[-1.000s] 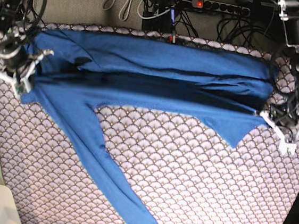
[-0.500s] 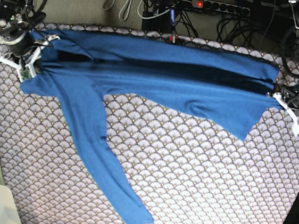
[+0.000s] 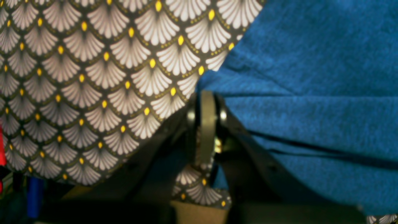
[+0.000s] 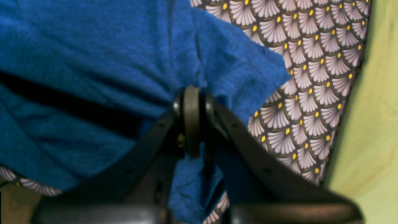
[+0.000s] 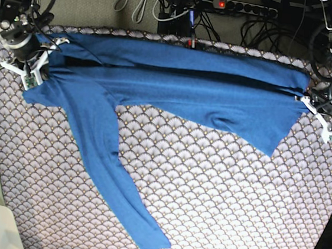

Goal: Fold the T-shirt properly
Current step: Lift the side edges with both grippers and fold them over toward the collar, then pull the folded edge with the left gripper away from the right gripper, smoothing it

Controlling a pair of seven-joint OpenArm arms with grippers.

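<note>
Two grippers are seen at opposite ends of the blue T-shirt (image 5: 176, 81), which is stretched in a long band across the far part of the patterned cloth (image 5: 206, 194); the right gripper (image 5: 34, 66) is closed on the shirt's end at the base view's left, with fabric bunched between its fingers (image 4: 192, 118) in the wrist view; the left gripper (image 5: 320, 114) is closed on the shirt's edge at the base view's right, its fingers (image 3: 203, 124) pinched together at the fabric's border; a lengthwise fold with a dark gap is seen along the band; one sleeve (image 5: 113, 178) is laid diagonally toward the near edge; a shorter flap (image 5: 266, 132) hangs toward the near side by the left gripper.
</note>
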